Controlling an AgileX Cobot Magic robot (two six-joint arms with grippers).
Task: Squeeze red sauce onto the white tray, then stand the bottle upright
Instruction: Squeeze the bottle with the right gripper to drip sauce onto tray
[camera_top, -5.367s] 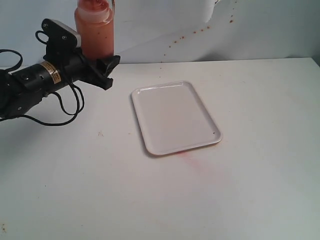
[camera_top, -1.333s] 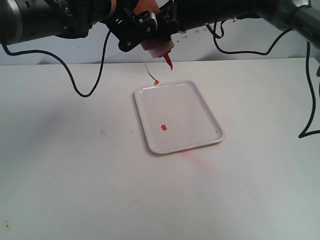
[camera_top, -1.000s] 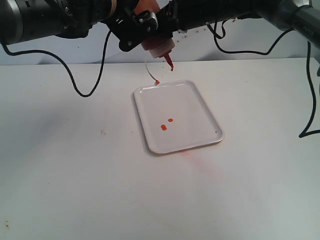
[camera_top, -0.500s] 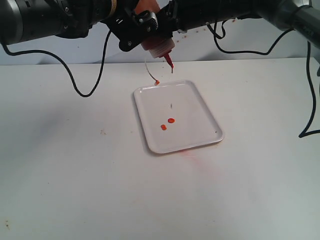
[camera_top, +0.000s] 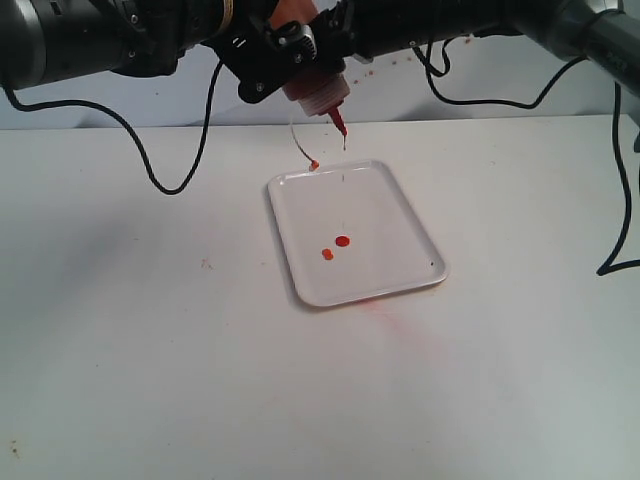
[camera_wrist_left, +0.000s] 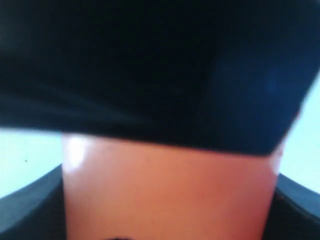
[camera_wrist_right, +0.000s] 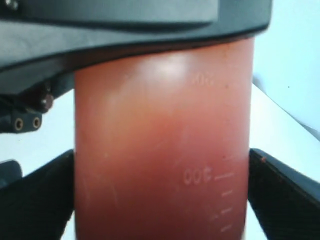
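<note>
In the exterior view you have the bottle upside down and slightly tilted high above the far end of the white tray, its red-stained nozzle pointing down at the tray and well clear of it. The left gripper comes in from the left and the right gripper from the right, and both meet at the bottle's body. The tethered tip cap hangs on its thin strap just over the tray's far rim. The red sauce lies as two small round drops near the middle of the tray, close together but apart. The tray sits flat on the white table, and a faint pink smear marks the table just beside the tray's near edge. In your left wrist view the orange-red bottle wall fills the space between the two dark fingers, which lie against it on either side, so that gripper is clamped on the bottle; a dark blurred mass covers most of the upper half of the picture. In your right wrist view the bottle stands between the black fingers, its moulded scale marks showing on the wall. The pads sit right at the wall on both sides, but you cannot tell here whether they press it or merely flank it.
</note>
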